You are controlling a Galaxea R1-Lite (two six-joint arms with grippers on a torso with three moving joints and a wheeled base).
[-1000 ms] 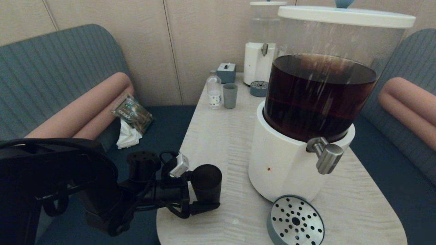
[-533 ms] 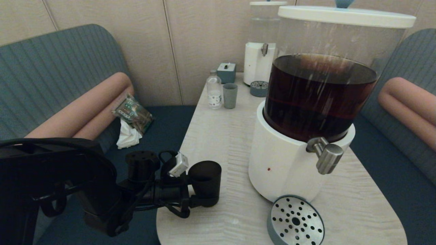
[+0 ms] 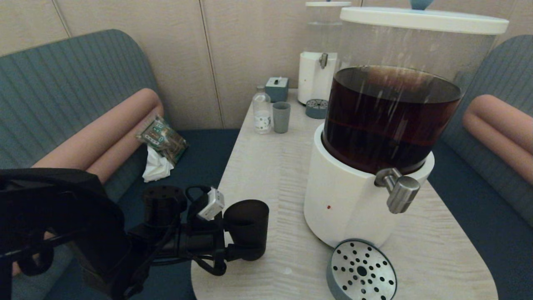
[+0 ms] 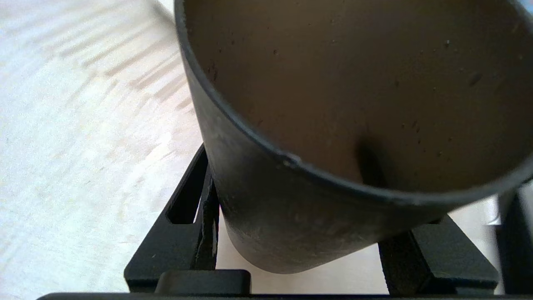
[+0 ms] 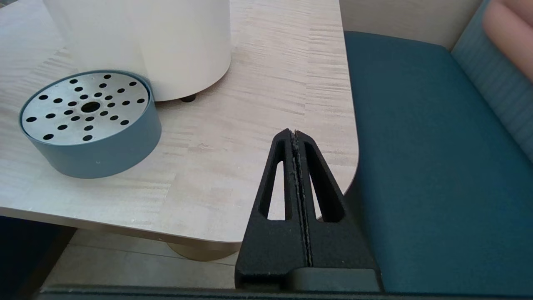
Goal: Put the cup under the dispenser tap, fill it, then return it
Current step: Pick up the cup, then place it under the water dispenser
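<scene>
The black cup (image 3: 245, 225) stands upright over the table's front left edge, left of the big dispenser (image 3: 349, 208). My left gripper (image 3: 245, 239) is shut on the cup; in the left wrist view the cup (image 4: 291, 216) fills the gap between the black fingers (image 4: 183, 233). No liquid shows in the part of its inside that I see. The steel dispenser tap (image 3: 397, 189) juts from the white base, well to the right of the cup, with dark brown liquid in the tank above. My right gripper (image 5: 295, 135) is shut and empty off the table's front right corner.
A round perforated drip tray (image 3: 361, 271) (image 5: 89, 121) sits below the tap at the front edge. At the far end stand a grey-green cup (image 3: 281, 117), a small bottle (image 3: 262, 111), a grey box (image 3: 277, 88) and a smaller clear-liquid dispenser (image 3: 318, 62). Blue benches flank the table (image 3: 270, 166).
My left arm has drawn slightly back to the left, carrying the cup with it; the cup's open rim now shows more. The right arm has not moved.
</scene>
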